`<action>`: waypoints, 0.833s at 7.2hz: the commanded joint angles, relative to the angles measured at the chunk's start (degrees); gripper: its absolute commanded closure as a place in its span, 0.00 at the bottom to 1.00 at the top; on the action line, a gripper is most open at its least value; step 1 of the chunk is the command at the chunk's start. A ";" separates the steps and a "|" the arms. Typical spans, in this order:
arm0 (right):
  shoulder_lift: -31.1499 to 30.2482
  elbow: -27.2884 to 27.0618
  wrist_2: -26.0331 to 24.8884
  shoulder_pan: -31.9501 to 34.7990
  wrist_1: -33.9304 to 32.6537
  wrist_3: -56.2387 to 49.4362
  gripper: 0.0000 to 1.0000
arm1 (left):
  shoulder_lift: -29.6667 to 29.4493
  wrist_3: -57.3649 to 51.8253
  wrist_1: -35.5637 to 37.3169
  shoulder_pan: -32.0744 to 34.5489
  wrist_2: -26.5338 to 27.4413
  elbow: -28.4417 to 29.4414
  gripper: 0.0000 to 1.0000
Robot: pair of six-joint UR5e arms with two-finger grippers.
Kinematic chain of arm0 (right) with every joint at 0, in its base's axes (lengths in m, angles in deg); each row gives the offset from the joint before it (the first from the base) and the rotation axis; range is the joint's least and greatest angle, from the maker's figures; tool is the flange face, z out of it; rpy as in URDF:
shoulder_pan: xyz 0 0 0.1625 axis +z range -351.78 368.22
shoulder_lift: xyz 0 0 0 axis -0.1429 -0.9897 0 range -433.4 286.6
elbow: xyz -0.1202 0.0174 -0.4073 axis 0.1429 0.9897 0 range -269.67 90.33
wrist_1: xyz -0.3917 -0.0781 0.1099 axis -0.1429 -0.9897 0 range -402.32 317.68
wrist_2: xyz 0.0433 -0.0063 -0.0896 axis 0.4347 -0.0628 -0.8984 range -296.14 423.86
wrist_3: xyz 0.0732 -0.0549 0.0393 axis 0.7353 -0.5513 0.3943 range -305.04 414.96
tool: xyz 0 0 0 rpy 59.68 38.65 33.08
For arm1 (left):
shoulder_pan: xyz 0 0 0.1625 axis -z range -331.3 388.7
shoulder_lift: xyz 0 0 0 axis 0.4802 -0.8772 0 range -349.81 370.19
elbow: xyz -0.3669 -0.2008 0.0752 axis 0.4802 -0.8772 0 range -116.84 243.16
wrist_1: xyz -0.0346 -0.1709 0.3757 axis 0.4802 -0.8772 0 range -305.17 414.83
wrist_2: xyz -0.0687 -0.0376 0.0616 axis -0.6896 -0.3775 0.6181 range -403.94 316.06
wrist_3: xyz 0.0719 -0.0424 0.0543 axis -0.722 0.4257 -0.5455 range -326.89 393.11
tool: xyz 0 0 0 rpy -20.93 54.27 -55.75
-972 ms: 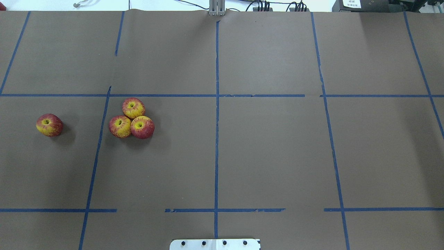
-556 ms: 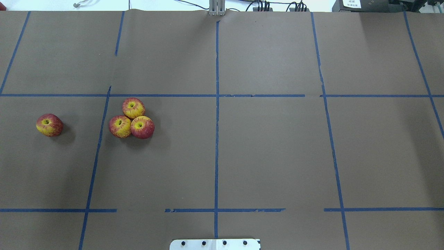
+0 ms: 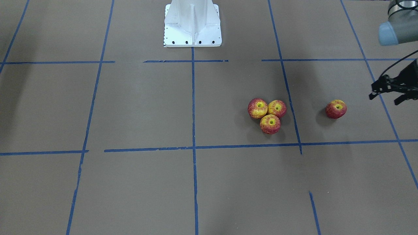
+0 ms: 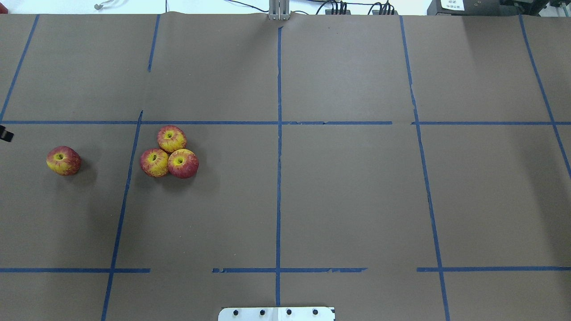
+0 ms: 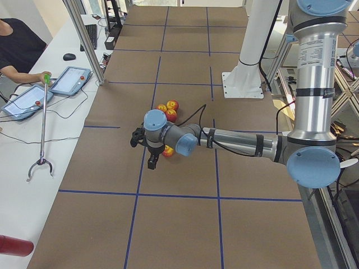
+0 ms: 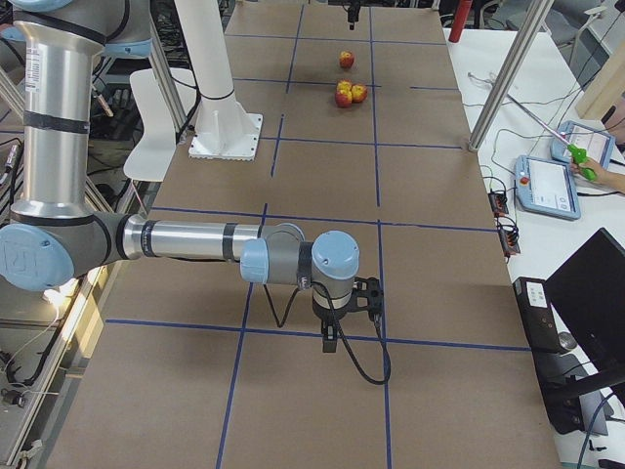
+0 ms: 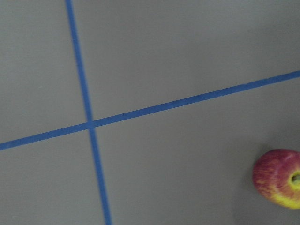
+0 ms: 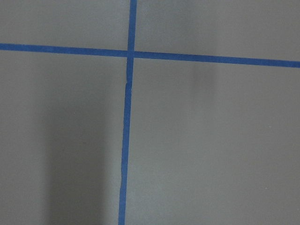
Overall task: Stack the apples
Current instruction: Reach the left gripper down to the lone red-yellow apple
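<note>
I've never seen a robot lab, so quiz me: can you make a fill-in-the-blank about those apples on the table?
The table holds ___ apples in all. The cluster is ___ apples touching. The lone apple lies on the robot's ___ side. Apples resting on top of another: ___.
Missing: four; three; left; none.

No legible text in any view. White label (image 4: 452, 4) on the dark box (image 4: 468, 8) past the table's far edge has dark print, too small to read. Left arm (image 5: 314, 61) has a column of small print on its upright silver tube, illegible. Same on the right arm (image 6: 59, 107), also illegible. No readable brands, numbers or signs on anything else.
</note>
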 commanded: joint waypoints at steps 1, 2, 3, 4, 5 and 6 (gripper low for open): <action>0.00 0.01 0.08 0.00 -0.09 -0.02 0.00 | -1.25 7.81 -5.01 -8.62 7.47 -0.48 0.01; 0.00 0.01 0.09 0.00 0.00 -0.02 0.00 | -1.60 6.50 -4.92 -9.77 7.83 -0.48 0.01; 0.00 0.01 0.00 0.00 0.00 -0.02 0.00 | -1.78 5.27 -4.66 -11.78 7.92 -0.13 0.01; 0.00 0.01 0.00 0.00 0.00 -0.02 0.00 | -1.87 5.26 -4.74 -12.32 8.01 0.05 0.01; 0.00 0.01 0.00 0.00 0.00 -0.02 0.00 | -1.69 5.08 -4.74 -12.42 9.23 0.05 0.01; 0.00 0.01 0.08 0.00 0.00 -0.02 0.00 | -1.69 4.30 -4.66 -12.94 12.28 0.40 0.01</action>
